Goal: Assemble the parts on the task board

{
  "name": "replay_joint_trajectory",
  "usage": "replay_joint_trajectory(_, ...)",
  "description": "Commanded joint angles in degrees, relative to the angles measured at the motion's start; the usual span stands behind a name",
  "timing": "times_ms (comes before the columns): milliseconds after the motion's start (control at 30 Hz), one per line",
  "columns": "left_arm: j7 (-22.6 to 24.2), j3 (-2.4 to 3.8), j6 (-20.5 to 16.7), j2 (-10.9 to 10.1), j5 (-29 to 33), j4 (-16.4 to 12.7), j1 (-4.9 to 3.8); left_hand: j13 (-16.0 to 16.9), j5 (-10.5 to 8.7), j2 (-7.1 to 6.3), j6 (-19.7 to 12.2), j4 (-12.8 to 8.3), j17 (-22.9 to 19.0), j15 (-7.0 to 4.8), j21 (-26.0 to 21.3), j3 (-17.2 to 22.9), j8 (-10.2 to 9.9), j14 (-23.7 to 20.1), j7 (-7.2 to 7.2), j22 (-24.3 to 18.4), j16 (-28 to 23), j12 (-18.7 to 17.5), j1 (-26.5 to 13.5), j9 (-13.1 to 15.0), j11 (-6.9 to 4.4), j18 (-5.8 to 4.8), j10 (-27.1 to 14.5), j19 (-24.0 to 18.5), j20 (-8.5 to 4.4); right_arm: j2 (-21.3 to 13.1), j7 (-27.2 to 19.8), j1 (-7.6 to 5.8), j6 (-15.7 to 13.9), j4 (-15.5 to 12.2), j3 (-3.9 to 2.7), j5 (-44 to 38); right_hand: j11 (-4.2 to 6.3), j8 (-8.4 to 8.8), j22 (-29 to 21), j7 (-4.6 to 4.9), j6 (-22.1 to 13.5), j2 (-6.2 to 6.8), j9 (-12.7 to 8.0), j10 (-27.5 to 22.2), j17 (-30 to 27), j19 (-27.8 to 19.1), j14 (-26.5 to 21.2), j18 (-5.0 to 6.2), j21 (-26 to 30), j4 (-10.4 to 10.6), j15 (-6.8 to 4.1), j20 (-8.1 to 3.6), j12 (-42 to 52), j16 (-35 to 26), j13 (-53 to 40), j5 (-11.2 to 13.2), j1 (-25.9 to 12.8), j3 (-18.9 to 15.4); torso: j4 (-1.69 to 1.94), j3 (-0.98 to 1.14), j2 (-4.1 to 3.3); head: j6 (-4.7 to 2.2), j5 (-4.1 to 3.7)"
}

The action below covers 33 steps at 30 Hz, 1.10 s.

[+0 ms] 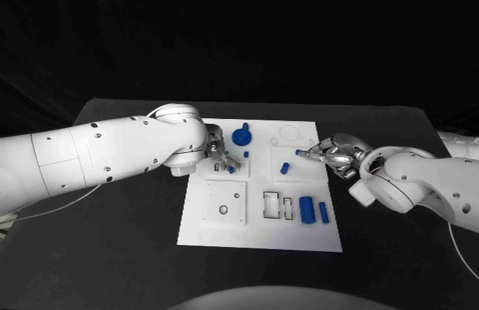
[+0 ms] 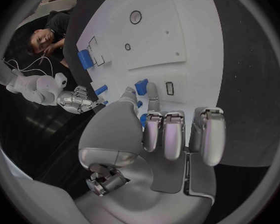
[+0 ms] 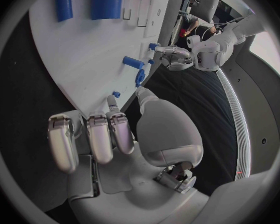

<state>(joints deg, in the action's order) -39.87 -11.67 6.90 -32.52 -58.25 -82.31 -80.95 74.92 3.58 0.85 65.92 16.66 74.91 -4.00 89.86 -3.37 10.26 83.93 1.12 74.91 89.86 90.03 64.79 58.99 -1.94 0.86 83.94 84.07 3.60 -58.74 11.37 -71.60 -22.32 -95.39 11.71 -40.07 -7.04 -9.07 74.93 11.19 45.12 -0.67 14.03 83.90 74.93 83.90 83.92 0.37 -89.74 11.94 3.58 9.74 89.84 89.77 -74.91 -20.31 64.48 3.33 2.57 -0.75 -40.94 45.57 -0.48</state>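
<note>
The white task board (image 1: 257, 235) lies in the middle of the table. My left hand (image 1: 221, 156) hovers over its upper left part and pinches a small blue part (image 2: 141, 87) between thumb and finger, close to a small rectangular slot (image 2: 169, 88). My right hand (image 1: 336, 155) is at the board's upper right edge, with a tiny blue part (image 3: 116, 94) near its fingertips. A round blue part (image 1: 241, 137) stands near the board's far edge. A short blue part (image 1: 284, 167) lies between the hands. Two blue cylinders (image 1: 307, 210) lie at the board's lower right.
A raised white square plate (image 1: 226, 202) with two holes sits on the board's lower left. Rectangular slots (image 1: 271, 205) lie beside the cylinders. Black table (image 1: 120, 254) surrounds the board on every side.
</note>
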Motion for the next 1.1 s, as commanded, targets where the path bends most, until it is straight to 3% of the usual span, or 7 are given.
replay_joint_trajectory(33,-1.9,-0.01,1.2,0.2,0.5,0.2,-0.02,15.1,-0.2,0.4,-0.2,0.0,15.1,0.06,0.1,0.1,-0.3,6.1,0.12,15.1,0.1,0.0,1.0,0.1,0.0,-0.86,6.1,5.9,-0.08,0.1,-0.2,0.05,0.3,-0.1,0.01,-0.5,-0.34,-0.24,15.1,0.3,-0.2,-0.46,-0.1,6.1,15.1,6.1,6.1,-0.37,-0.3,0.0,0.32,0.35,0.2,0.2,-15.1,0.3,-0.1,-0.5,-0.02,0.0,-0.01,-0.07,0.01)
replay_joint_trajectory(267,-1.9,-0.04,0.8,0.4,0.5,0.4,0.0,15.1,-0.21,1.02,-0.3,0.0,15.1,0.04,0.1,0.1,-0.4,6.1,0.11,15.1,0.1,0.0,1.8,0.1,-0.01,-0.86,6.1,5.9,-0.09,0.1,-0.3,0.05,0.3,0.0,0.01,-0.5,-0.34,-0.24,15.1,0.3,-0.2,-0.46,-0.1,6.1,15.1,6.1,6.1,-0.37,-0.3,0.0,0.32,0.35,0.2,0.2,-15.1,0.3,-0.1,-0.5,0.01,-0.01,0.0,-0.04,0.0)
replay_joint_trajectory(1100,-1.3,-0.07,1.2,1.7,1.1,1.7,0.04,15.1,-0.28,1.08,-0.4,0.1,15.1,0.07,0.1,-1.0,-0.4,6.1,0.26,15.1,0.1,0.0,1.2,0.1,0.12,-0.86,6.1,5.9,-0.11,0.1,-0.3,0.05,0.3,-0.1,0.01,-0.5,-0.34,-0.24,15.1,0.3,-0.2,-0.46,-0.1,6.1,15.1,6.1,6.1,-0.37,-0.3,0.0,0.32,0.35,0.2,0.2,-15.1,0.3,-0.1,-0.5,-0.04,-0.01,-0.01,0.12,-0.08)
